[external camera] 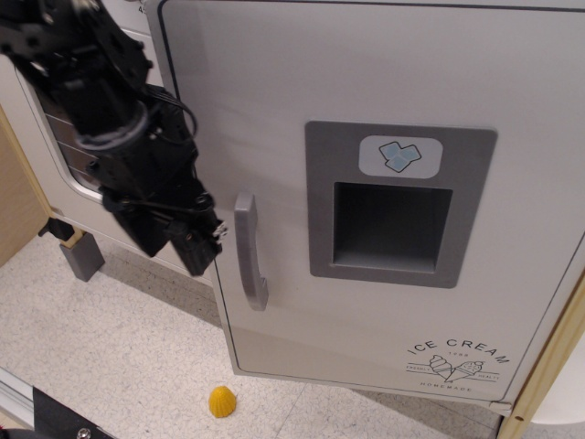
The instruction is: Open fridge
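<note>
The fridge door (384, 82) is white, with a grey recessed dispenser panel (393, 215), a blue ice-cube badge (399, 155) and an "ICE CREAM" print (457, 358). It stands swung partly open, its left edge out in front of the cabinet. Its grey vertical handle (247, 251) is free. My black gripper (196, 245) hangs just left of the handle, at the door's free edge, and holds nothing that I can see. Its two fingers show apart, with a gap between them, so the jaws stand open.
The arm covers most of the oven door's window (64, 151) at the left. A small yellow object (222, 401) lies on the speckled floor below the door. A grey block (82, 258) stands at the lower left beside a wooden panel (14, 206). A wooden post (548, 366) runs along the right edge.
</note>
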Available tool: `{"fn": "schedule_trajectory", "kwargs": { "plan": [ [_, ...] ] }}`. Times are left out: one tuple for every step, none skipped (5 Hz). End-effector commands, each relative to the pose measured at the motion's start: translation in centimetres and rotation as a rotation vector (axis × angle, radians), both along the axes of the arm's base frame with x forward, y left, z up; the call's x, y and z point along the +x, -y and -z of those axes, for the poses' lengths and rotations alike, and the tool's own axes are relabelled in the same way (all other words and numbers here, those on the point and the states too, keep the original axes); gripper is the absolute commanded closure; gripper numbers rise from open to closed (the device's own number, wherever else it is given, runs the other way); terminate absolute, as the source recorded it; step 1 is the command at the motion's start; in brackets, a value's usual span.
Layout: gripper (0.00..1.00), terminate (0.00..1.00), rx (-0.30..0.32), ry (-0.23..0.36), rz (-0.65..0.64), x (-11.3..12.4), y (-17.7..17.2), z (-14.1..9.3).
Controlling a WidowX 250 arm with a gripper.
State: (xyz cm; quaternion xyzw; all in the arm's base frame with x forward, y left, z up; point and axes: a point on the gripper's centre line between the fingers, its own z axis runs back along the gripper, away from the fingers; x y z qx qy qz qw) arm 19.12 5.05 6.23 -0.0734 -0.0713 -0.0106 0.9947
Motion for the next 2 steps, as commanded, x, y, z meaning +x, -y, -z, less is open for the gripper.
{"fn": "schedule_trajectory", "kwargs": {
  "plan": [
    [0.00,0.00,-0.009,0.031,-0.264,0.4,-5.2,-5.6],
    [0.00,0.00,0.010,0.020,-0.508,1.3,-8.1,-7.9]
  ]
}}
